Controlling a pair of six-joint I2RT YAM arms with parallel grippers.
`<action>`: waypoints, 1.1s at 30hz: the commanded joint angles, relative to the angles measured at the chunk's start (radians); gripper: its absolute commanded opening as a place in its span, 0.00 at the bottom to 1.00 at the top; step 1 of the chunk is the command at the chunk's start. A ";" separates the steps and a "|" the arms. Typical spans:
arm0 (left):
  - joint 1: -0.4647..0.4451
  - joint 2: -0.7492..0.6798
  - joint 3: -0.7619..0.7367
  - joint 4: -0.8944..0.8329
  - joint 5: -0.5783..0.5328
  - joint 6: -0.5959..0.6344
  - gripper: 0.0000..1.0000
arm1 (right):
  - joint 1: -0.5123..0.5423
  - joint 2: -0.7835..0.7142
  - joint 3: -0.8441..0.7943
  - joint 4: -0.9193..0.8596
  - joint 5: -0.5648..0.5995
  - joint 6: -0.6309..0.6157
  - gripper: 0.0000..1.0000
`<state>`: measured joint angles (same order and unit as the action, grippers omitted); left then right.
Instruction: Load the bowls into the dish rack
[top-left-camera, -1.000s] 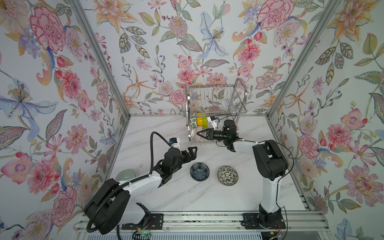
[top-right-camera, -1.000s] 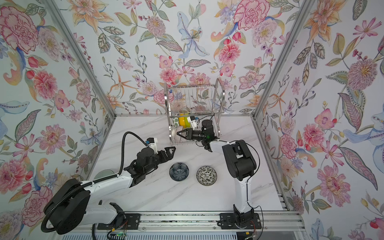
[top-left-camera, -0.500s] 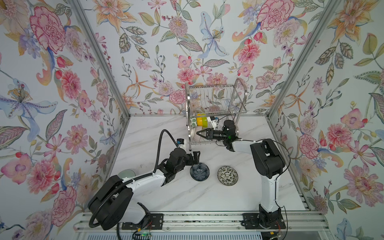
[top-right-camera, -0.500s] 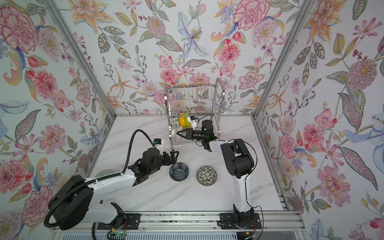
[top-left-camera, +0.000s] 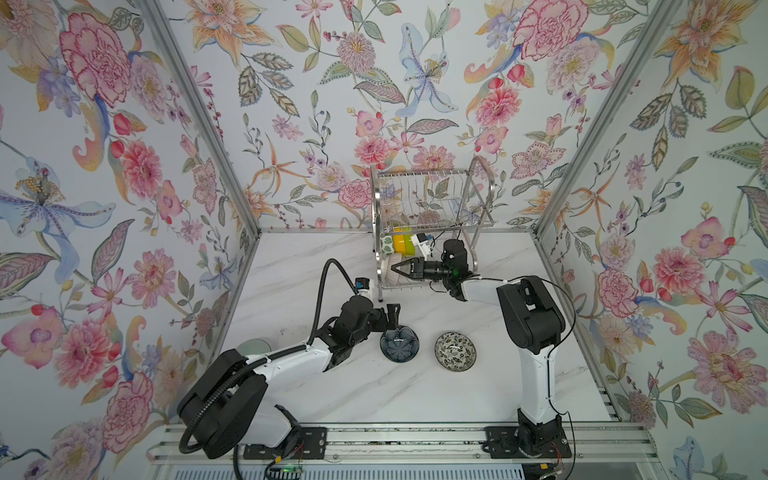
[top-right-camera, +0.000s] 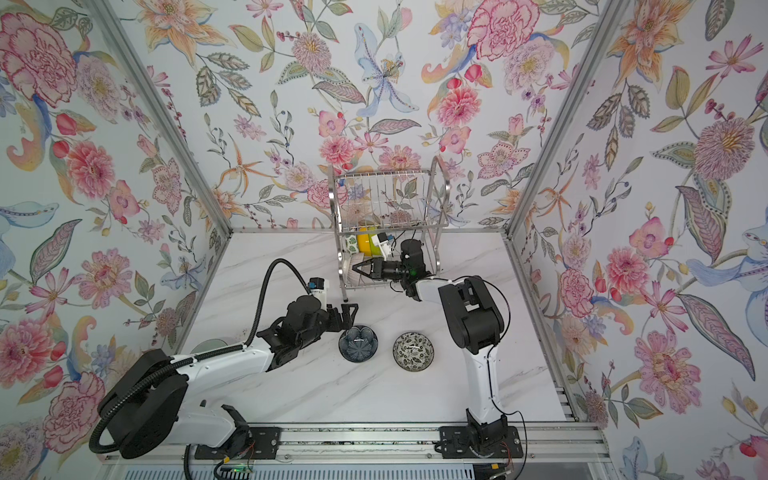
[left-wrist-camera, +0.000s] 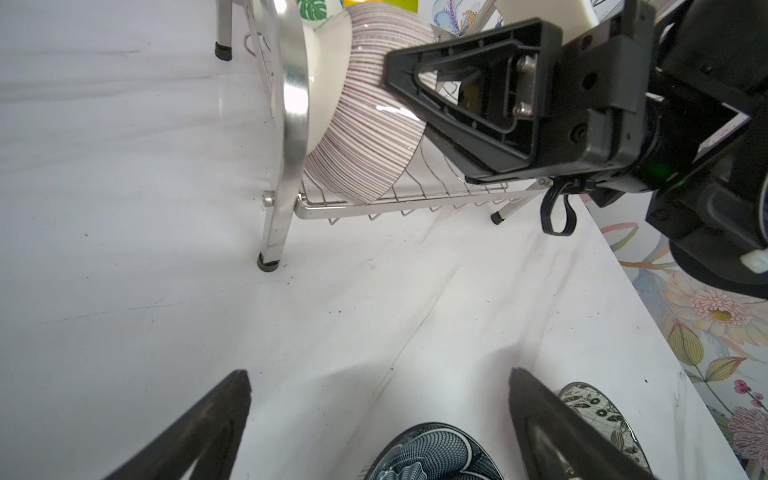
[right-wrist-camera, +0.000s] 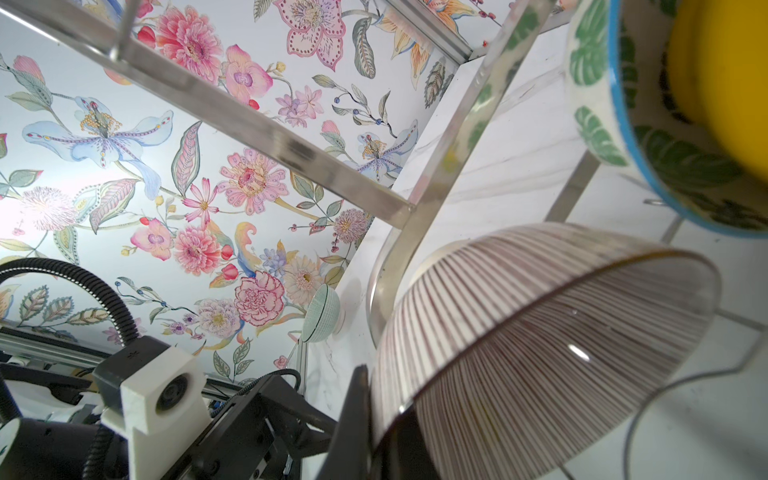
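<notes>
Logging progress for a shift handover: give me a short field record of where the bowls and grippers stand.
racked, on edge: leaf-print bowl, yellow bowl, lime bowl
being loaded: striped bowl, at the lower shelf of the dish rack
right gripper: shut on striped bowl
on table: dark blue bowl, floral bowl, pale green bowl
left gripper: open, beside dark blue bowl, holding nothing

Probably lab booth: floral wallpaper panels (top-left-camera: 104, 208), aluminium frame (top-left-camera: 199, 116), base rail (top-left-camera: 395, 440).
</notes>
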<state>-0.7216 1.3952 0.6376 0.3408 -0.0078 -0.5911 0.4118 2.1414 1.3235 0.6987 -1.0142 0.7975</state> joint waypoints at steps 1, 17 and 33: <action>-0.012 -0.012 0.008 -0.008 -0.026 0.008 0.99 | 0.001 0.012 0.041 -0.023 -0.012 -0.054 0.00; -0.011 -0.050 -0.009 -0.029 -0.046 0.011 0.99 | 0.014 0.006 0.137 -0.380 0.077 -0.293 0.00; -0.010 -0.067 -0.016 -0.040 -0.063 0.016 0.99 | 0.016 0.020 0.157 -0.490 0.105 -0.364 0.00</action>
<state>-0.7250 1.3506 0.6346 0.3145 -0.0414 -0.5907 0.4301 2.1452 1.4796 0.3134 -0.9787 0.4683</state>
